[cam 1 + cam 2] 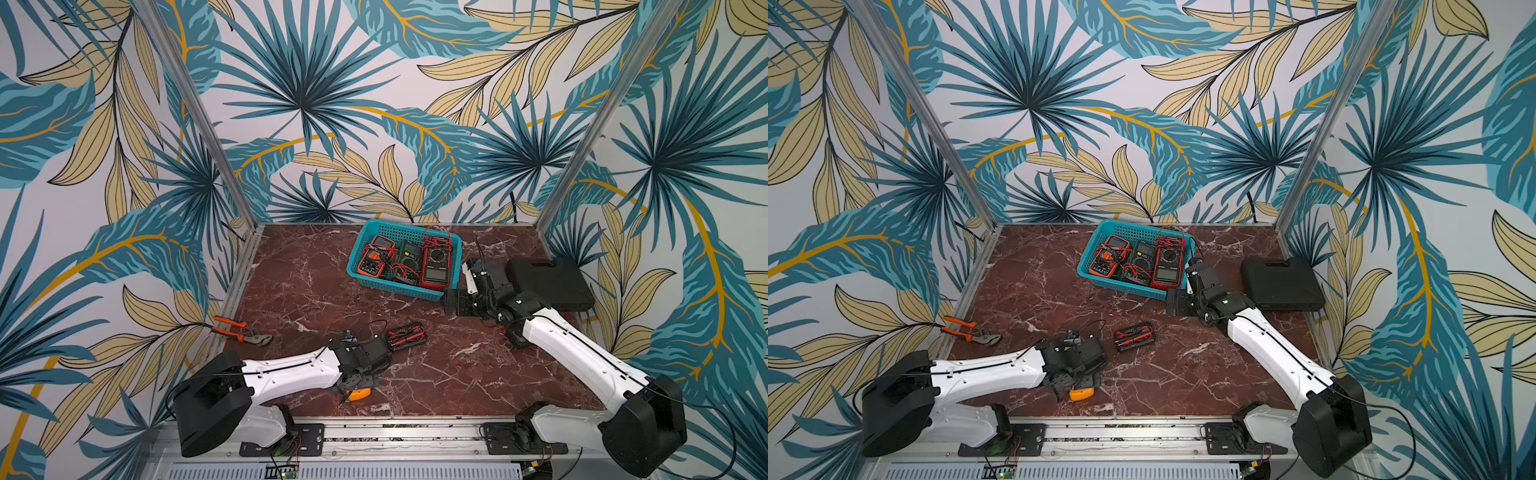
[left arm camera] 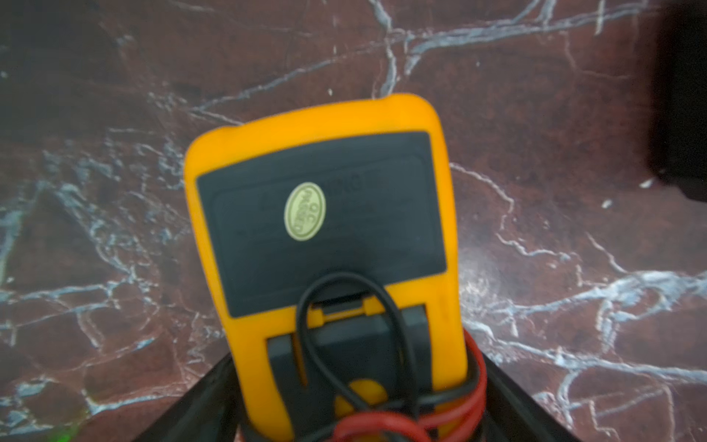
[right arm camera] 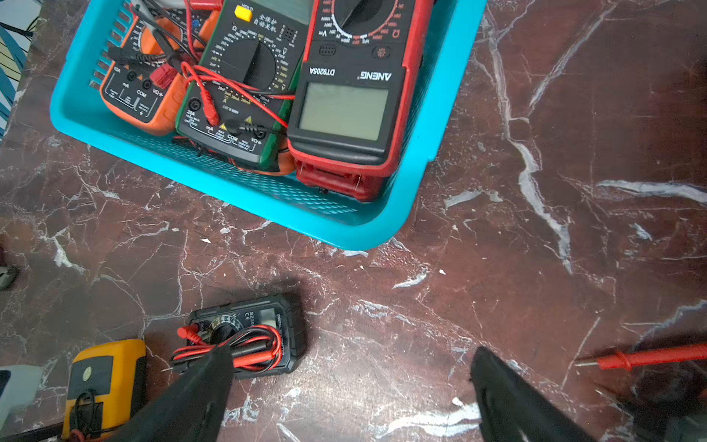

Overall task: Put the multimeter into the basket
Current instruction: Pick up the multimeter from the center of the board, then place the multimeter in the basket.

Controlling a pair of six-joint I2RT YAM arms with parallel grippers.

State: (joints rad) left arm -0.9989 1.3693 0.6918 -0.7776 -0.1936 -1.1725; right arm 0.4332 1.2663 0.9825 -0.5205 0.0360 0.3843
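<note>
A yellow multimeter [image 2: 325,229] lies back up on the marble table near the front edge, its black and red leads wrapped round it. My left gripper [image 2: 355,356] is open over its lower end, one finger out to each side. In both top views only its yellow end [image 1: 358,394] [image 1: 1080,394] shows under the left wrist. The teal basket [image 1: 356,249] [image 1: 1090,253] stands at the back and holds three multimeters, orange [image 1: 374,259], green [image 1: 405,262] and red [image 1: 436,266]. My right gripper [image 3: 350,356] hangs open and empty beside the basket's near right corner [image 3: 363,237].
A small black multimeter [image 1: 406,336] [image 3: 245,336] with bundled leads lies mid-table, just beyond the left wrist. Orange-handled pliers [image 1: 241,330] lie at the left edge. A black hard case [image 1: 548,286] sits at the right. A loose red probe [image 3: 642,358] lies under the right arm.
</note>
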